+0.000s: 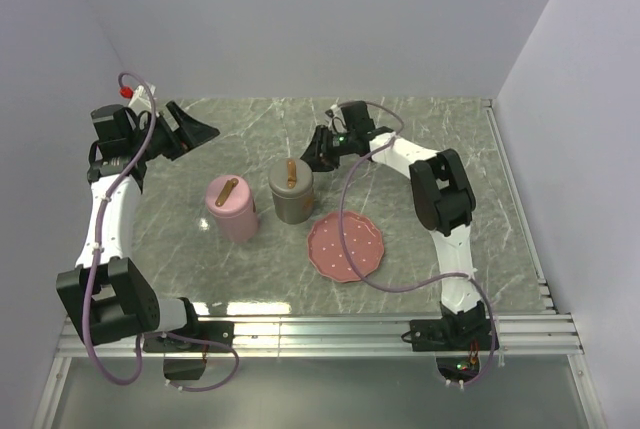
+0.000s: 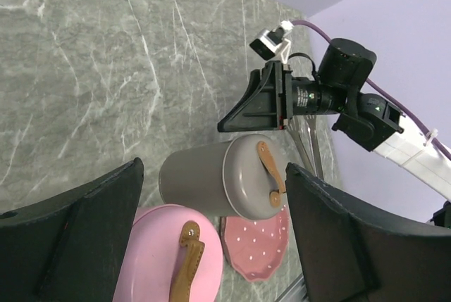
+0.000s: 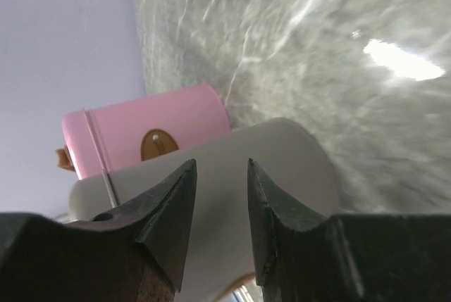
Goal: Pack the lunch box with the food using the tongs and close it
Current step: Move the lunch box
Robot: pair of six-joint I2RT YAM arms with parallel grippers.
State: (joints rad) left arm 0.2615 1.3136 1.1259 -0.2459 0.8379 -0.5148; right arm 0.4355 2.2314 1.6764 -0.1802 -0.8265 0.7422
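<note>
Grey marble bench (image 1: 200, 249) holds a pink box (image 1: 232, 207) and a grey box (image 1: 291, 192), both with lids on, and a bare plate (image 1: 346, 246). No food shows, so I think it is packed and little is left. My left fingers (image 2: 70, 246) are wide open. Thin tongs (image 2: 310, 151) lie on the bench under my right arm.

Grey marble tabletop (image 1: 260, 274), pale lilac walls (image 1: 300, 19)
</note>
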